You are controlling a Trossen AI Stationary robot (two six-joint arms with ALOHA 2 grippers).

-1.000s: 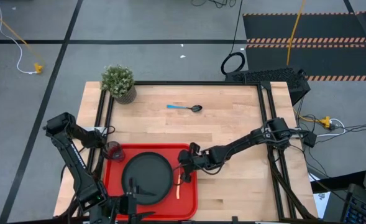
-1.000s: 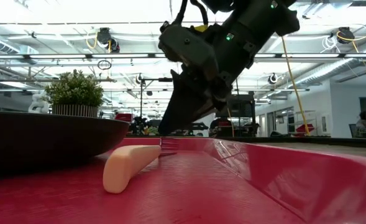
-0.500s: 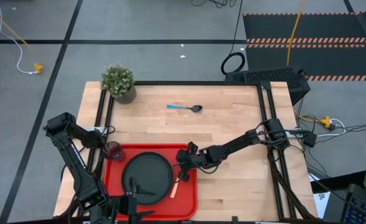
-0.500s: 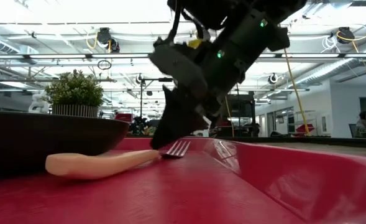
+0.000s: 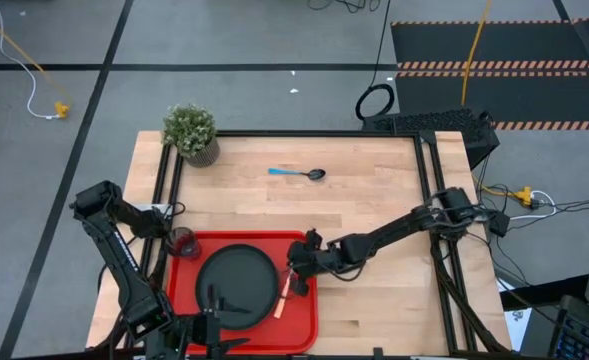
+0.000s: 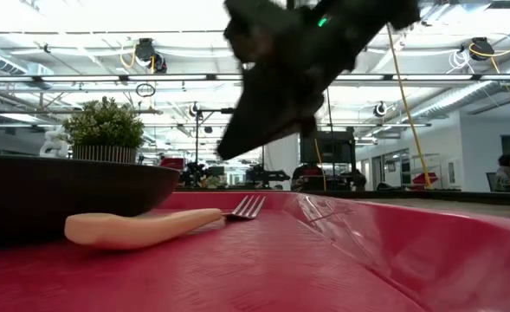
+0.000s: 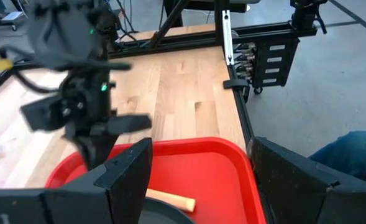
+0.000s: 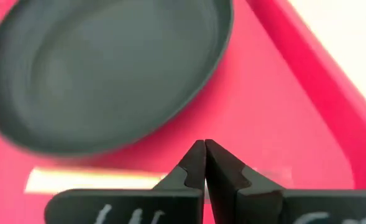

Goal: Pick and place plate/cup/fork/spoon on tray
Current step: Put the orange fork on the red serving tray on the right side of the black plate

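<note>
The left hand (image 5: 219, 340) waits partly open and empty at the near edge of the bright red rectangular plastic tray (image 5: 189, 250). Just beside the round matte black plate (image 5: 236, 280), the orange-handled, silver-headed fork (image 6: 151, 225) lies flat below the right hand (image 5: 296, 262), which is pinched shut on nothing. Best lifted straight up, clear of the tines, before reaching for the blue-handled spoon (image 5: 299, 173), well beyond it on the wooden surface (image 5: 374, 190).

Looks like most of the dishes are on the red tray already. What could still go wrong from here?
The right gripper hangs shut just above the fork, so a low move could knock it against the plate. The spoon lies far off on the table; its thin handle may slip when grabbed. The cup sits at the tray corner, easy to bump.
</note>
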